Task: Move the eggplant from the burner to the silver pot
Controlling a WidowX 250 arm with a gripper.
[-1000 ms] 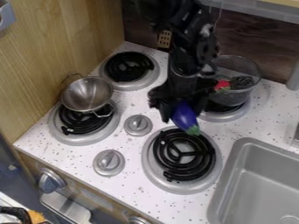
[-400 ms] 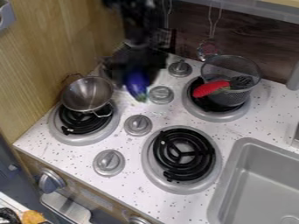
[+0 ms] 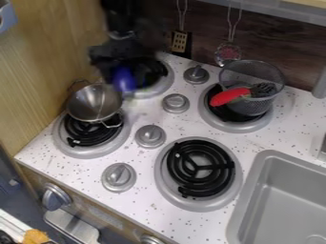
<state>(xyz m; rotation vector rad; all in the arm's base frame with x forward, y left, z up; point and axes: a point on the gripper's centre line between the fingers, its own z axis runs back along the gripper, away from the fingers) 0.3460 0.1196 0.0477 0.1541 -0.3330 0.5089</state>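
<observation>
**Eggplant up & clamped, drop in pot pending**

Pick-up looks done: eggplant [image 3: 123, 79] is aloft, hanging below the gripper [image 3: 121, 70] w/ its claw closed on it (my read; edges there are soft). It's in front of the back-left burner [image 3: 154, 86], just beside the silver pot [image 3: 93, 103], on the pot's back-right side as seen here. Can't tell which burner it came off.

Left to do: get it over the pot's mouth, lower, let go. Prob. past halfway, w/ the placing outstanding. Pot sits on the front-left burner [image 3: 75, 151], nothing seen inside.

Hard to make out: gripper & arm [image 3: 121, 16] are blurred, arm cut off at top edge. Eggplant's top is hidden in the grip, its lower end smeared; can't tell if it touches the rim or hangs clear. Orange item [image 3: 36, 236], bottom-left, is cut off too, ID unclear.
</observation>
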